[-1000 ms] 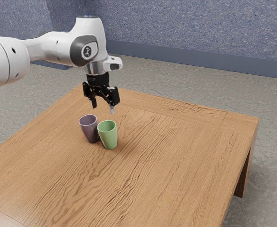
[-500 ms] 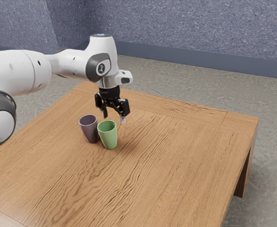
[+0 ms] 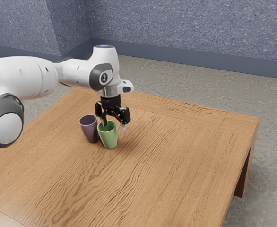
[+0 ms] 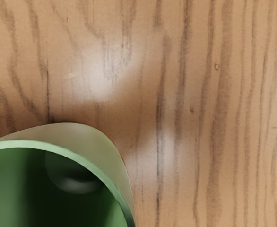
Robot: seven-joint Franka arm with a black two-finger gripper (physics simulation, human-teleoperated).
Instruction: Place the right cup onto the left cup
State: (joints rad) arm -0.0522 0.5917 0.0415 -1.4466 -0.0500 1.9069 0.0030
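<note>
Two cups stand on one desk (image 3: 176, 161): a purple cup (image 3: 89, 130), then, just beside it, a green cup (image 3: 108, 138). One tool (image 3: 114, 126), spread wide, hangs at the green cup's rim, lower than before; both cups stay put.

Wood-grain desk (image 3: 176, 165) with a leg at the exterior view's right, mottled gray floor (image 3: 271, 113) around it, speckled blue-gray wall (image 3: 190, 28) behind, darker plain baseboard strip (image 3: 200, 56) running along the wall's foot.
</note>
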